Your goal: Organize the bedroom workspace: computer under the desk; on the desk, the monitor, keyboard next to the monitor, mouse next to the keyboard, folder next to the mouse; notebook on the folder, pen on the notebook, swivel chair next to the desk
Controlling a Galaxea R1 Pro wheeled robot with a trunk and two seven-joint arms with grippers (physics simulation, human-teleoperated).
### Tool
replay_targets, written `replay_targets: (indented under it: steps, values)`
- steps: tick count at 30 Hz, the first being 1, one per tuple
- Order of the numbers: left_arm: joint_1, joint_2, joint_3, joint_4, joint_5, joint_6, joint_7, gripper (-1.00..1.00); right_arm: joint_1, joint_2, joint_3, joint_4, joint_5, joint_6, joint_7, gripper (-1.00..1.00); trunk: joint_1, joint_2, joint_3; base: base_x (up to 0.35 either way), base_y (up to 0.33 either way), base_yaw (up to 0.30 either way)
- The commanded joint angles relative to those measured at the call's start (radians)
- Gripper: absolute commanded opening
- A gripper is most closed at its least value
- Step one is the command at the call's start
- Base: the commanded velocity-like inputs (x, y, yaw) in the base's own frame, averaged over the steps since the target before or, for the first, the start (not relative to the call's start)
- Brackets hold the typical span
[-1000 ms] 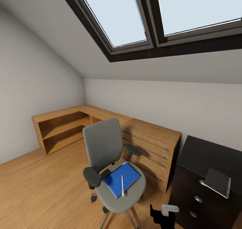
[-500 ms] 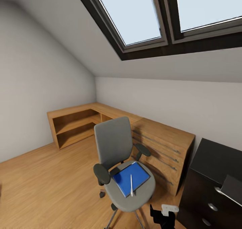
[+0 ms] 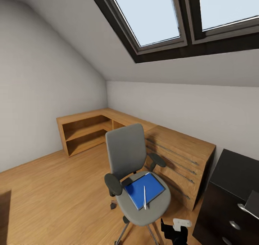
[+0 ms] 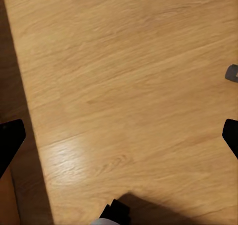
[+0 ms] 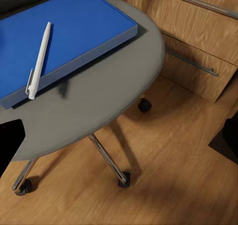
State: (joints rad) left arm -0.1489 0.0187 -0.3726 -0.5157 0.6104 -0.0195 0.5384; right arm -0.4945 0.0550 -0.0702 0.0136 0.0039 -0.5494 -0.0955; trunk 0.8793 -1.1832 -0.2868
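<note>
One thin white pen (image 5: 38,59) on flat glossy-blue folder (image 5: 64,34), perhaps plastic.

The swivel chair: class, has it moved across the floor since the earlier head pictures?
No. The swivel chair keeps its place beside the wooden drawers; the camera turned.

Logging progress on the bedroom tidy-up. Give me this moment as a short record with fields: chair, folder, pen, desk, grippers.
chair: swivel chair on the wood floor, in front of the light-wood chest of drawers
folder: folder flat on the chair seat
pen: pen lying on the folder
desk: black desk, corner at the head view's right edge
grippers: left gripper and right gripper both open, holding nothing
</note>
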Motion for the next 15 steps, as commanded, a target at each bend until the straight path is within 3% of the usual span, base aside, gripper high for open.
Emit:
replay_targets:
  steps: [1, 15]
  values:
    - [-0.001, 0.001, -0.008, -0.001, 0.009, -0.002, 0.007, 1.0, -0.001, 0.0, -0.006, 0.002, 0.001, -0.004, 0.0, 1.0, 0.0, -0.001, -0.001, 0.0, 0.0, 0.008]
    - [-0.001, 0.001, -0.007, -0.001, 0.009, -0.002, 0.008, 1.0, -0.001, -0.003, -0.006, 0.0, 0.001, -0.006, 0.0, 1.0, 0.0, -0.001, -0.015, 0.0, 0.0, 0.001]
